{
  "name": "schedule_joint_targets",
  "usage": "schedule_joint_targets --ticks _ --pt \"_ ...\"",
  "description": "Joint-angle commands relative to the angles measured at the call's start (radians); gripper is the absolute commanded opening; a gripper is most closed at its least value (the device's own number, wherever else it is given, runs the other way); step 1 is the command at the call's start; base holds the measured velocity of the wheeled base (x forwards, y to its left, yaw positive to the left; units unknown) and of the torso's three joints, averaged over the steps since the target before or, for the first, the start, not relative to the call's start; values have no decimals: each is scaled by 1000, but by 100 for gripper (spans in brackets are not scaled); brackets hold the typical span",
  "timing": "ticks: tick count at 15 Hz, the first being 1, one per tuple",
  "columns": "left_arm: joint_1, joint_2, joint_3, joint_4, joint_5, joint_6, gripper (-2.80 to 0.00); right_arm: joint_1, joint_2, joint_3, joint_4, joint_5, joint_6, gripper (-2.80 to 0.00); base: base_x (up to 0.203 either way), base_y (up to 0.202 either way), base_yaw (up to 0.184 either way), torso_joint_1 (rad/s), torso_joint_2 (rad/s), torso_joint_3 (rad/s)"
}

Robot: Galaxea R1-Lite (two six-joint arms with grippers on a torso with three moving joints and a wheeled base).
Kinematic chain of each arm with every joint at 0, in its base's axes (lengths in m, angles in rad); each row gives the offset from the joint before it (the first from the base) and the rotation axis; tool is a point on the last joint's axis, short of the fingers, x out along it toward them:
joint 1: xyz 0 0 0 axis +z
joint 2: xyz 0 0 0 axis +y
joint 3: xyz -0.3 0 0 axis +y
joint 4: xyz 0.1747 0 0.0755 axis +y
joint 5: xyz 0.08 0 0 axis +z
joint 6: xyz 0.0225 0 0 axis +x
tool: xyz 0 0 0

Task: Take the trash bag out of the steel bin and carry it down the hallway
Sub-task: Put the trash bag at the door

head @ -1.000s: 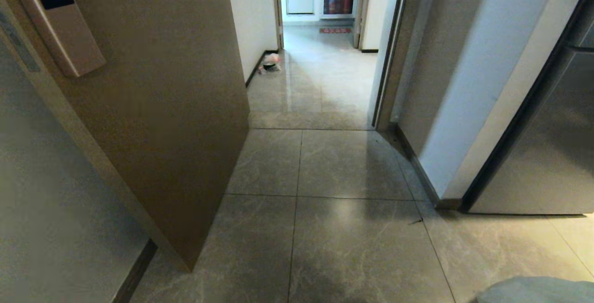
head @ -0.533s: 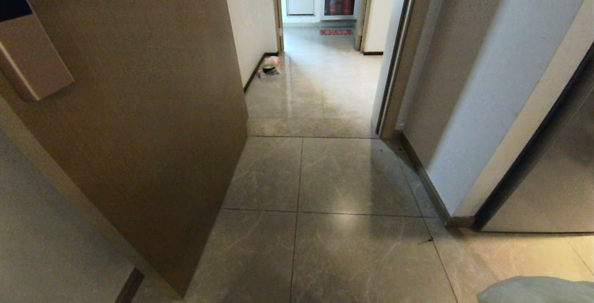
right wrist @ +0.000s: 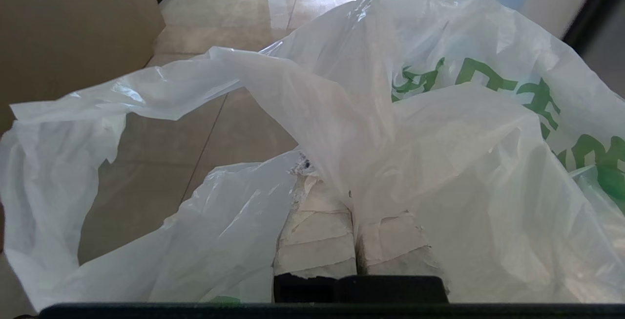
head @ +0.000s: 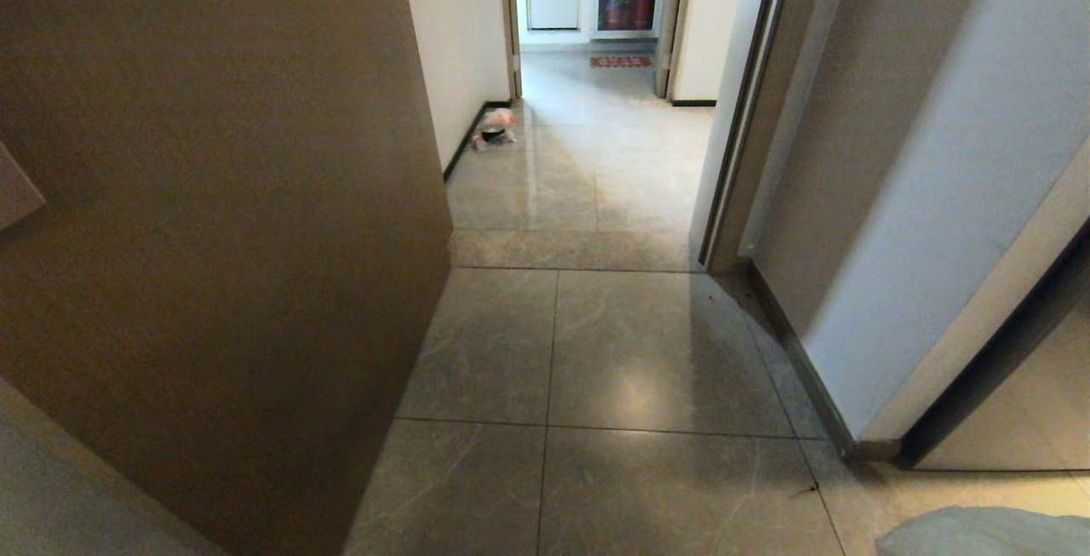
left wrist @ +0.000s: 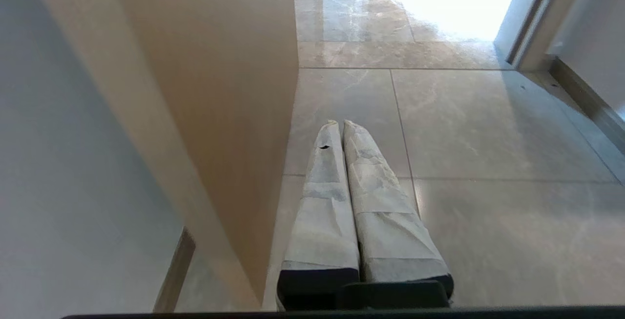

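Observation:
The trash bag (right wrist: 439,128), thin white plastic with green print, billows in front of my right wrist. My right gripper (right wrist: 337,187) is shut on a bunched fold of it, and plastic covers one fingertip. A pale corner of the bag (head: 979,535) shows at the bottom right of the head view. My left gripper (left wrist: 339,123) is shut and empty, pointing out over the floor tiles. The hallway (head: 596,156) runs ahead through an open doorway. Far down it, by the left wall, stands a small black-rimmed thing with pinkish plastic (head: 494,128); I cannot tell whether it is the steel bin.
A brown open door (head: 221,224) fills the left, its edge close to my left gripper. A white wall with a dark baseboard (head: 903,224) and a door frame (head: 732,156) bound the right. A red mat (head: 620,61) lies at the far end.
The whole head view has shifted: the door, the frame and the floor joints have come closer and slid down. The bag corner stays at the bottom right.

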Motion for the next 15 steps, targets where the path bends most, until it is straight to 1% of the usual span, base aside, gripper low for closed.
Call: schedule_joint_targets --ticks 1,15 --pt "0 0 0 0 0 -1 -280 0 1 0 -1 0 -1 -280 200 0 2 -1 2 -3" --pt "0 0 0 0 0 -2 -280 0 1 0 -1 0 -1 -280 194 0 2 3 2 1"
